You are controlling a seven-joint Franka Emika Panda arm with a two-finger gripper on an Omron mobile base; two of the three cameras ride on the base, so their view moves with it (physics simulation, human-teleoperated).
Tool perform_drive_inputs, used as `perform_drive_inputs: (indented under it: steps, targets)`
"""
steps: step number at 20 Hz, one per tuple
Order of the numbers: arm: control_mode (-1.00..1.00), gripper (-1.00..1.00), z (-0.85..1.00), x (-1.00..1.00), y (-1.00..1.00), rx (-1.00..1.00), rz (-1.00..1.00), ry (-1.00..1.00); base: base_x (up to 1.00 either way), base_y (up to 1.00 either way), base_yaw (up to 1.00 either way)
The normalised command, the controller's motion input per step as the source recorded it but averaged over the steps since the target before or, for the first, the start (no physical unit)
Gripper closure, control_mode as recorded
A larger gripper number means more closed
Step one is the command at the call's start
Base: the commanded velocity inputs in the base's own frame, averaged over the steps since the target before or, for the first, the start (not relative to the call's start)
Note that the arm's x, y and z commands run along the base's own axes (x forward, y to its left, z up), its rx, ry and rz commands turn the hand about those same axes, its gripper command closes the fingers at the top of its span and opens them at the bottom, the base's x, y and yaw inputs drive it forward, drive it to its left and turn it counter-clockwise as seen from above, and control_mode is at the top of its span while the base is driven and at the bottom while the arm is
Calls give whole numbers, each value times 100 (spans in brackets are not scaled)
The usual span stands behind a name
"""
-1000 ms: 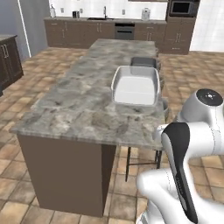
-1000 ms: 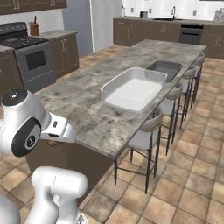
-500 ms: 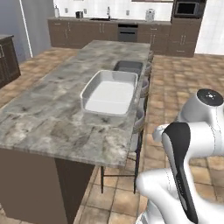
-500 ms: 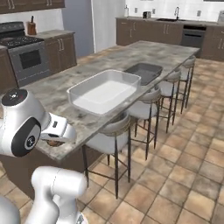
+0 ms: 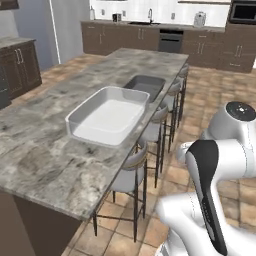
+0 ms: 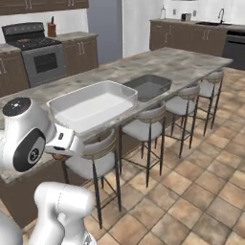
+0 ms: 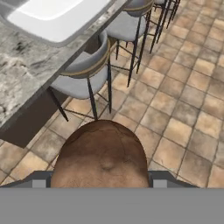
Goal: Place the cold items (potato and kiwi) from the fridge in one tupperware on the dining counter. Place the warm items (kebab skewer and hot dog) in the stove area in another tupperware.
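Note:
A brown potato [image 7: 101, 155] sits in my gripper [image 7: 101, 177], which is shut on it; a grey finger [image 7: 40, 180] shows on either side. The hand hangs over the tiled floor beside the dining counter [image 7: 22, 74]. On the counter stands a clear white tupperware [image 5: 107, 116] [image 6: 91, 103] [image 7: 52, 17], with nothing in it. Behind it lies a dark grey tupperware [image 5: 145, 86] [image 6: 148, 86]. In the right base view my hand [image 6: 62, 141] is level with the counter's edge, by the nearest stool. Kiwi, kebab skewer and hot dog are out of view.
A row of grey bar stools [image 5: 131, 175] [image 6: 93, 162] [image 7: 85, 74] lines the counter's near side, right below my hand. The stove [image 6: 38, 52] stands against the far left wall. Dark cabinets and a sink [image 5: 150, 20] run along the back wall. Tiled floor [image 6: 191, 191] lies open to the right.
The base has driven along the counter, so the whole scene has shifted and the white tupperware now lies closer. The potato stays in my grip.

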Motion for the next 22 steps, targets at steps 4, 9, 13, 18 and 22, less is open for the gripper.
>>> perform_drive_inputs:
  steps: [4,9,13,18,22]
  targets:
    - [100,100,0,0,0,0,0,0,49,-77,43]
    - [100,100,0,0,0,0,0,0,25,-59,46]
    - [100,100,0,0,0,0,0,0,18,-51,49]
    - [100,100,0,0,0,0,0,0,39,-63,44]
    - [100,100,0,0,0,0,0,0,41,-46,40]
